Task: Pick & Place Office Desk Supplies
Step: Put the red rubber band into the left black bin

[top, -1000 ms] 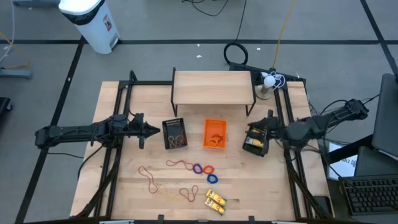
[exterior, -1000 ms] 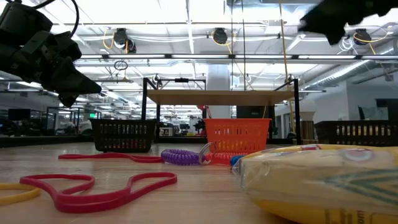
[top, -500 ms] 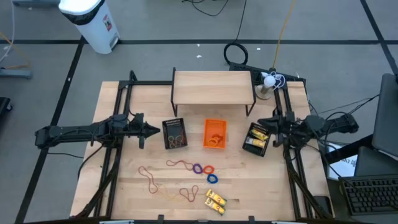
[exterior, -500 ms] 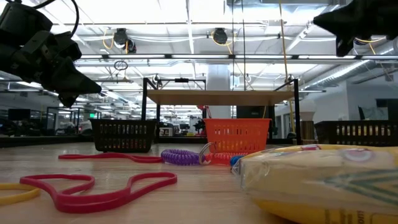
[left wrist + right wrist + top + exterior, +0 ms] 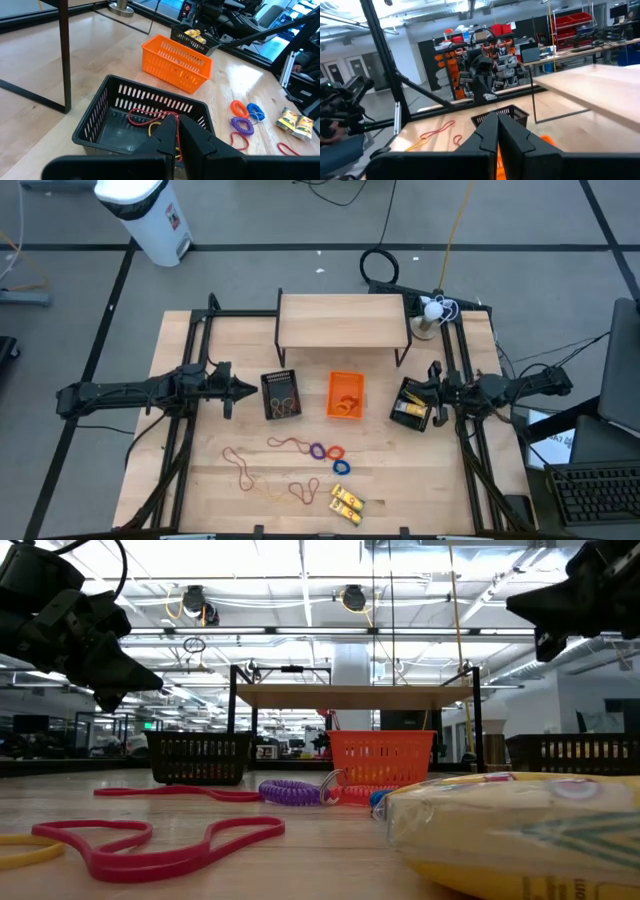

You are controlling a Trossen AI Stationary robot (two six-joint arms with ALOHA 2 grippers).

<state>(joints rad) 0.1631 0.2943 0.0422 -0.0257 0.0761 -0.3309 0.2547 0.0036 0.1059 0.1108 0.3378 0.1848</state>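
Note:
Loose supplies lie on the near part of the table: red and tan rubber bands [image 5: 287, 444], purple [image 5: 318, 451], orange [image 5: 334, 451] and blue [image 5: 342, 467] rings, and yellow packets [image 5: 347, 502]. My left gripper [image 5: 250, 390] hangs shut just left of a black basket [image 5: 281, 395] with rubber bands in it, its fingertips [image 5: 176, 125] in the air just short of the basket's left side. My right gripper [image 5: 432, 395] is shut at the right edge of another black basket [image 5: 410, 403] that holds yellow packets; its fingers [image 5: 497, 127] hold nothing.
An orange basket [image 5: 346, 396] stands between the two black ones. A wooden shelf on black legs [image 5: 343, 320] spans the far middle. Black frame rails [image 5: 190, 380] run along both sides of the table. Open tabletop lies at the near left.
My right gripper has drawn back from above the right black basket toward the table's right edge and has sunk lower, tipping its fingers up toward level.

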